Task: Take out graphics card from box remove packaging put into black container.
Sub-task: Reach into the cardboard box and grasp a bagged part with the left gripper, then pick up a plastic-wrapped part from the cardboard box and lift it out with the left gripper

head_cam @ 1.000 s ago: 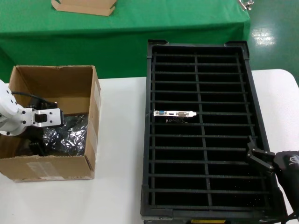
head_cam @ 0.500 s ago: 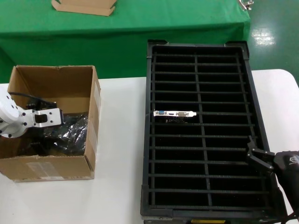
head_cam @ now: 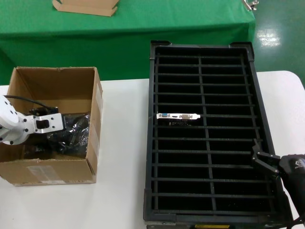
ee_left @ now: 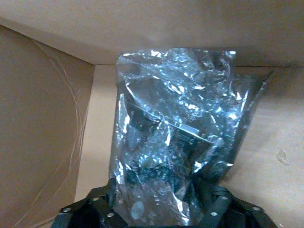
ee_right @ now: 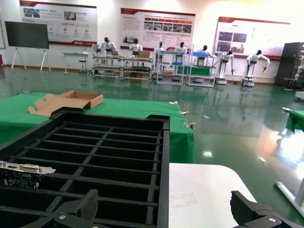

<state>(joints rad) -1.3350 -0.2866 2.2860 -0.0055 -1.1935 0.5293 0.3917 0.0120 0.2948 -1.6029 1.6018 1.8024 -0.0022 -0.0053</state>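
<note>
My left gripper reaches down into the brown cardboard box at the table's left. In the left wrist view its fingers press both sides of the crinkled, shiny packaging, and a dark graphics card shows through the plastic. In the head view the packaging lies against the box's right wall. A bare graphics card stands in a slot of the black container, its silver bracket up. My right gripper waits open over the container's near right rim, holding nothing.
A flat tan cardboard tray lies on the green-covered table behind. The white table separates the box from the container. In the right wrist view the container's rim runs between my right gripper's fingers.
My left arm has slid a little left and lower inside the box, and the packaging has shifted and crumpled with it. The right arm has not moved.
</note>
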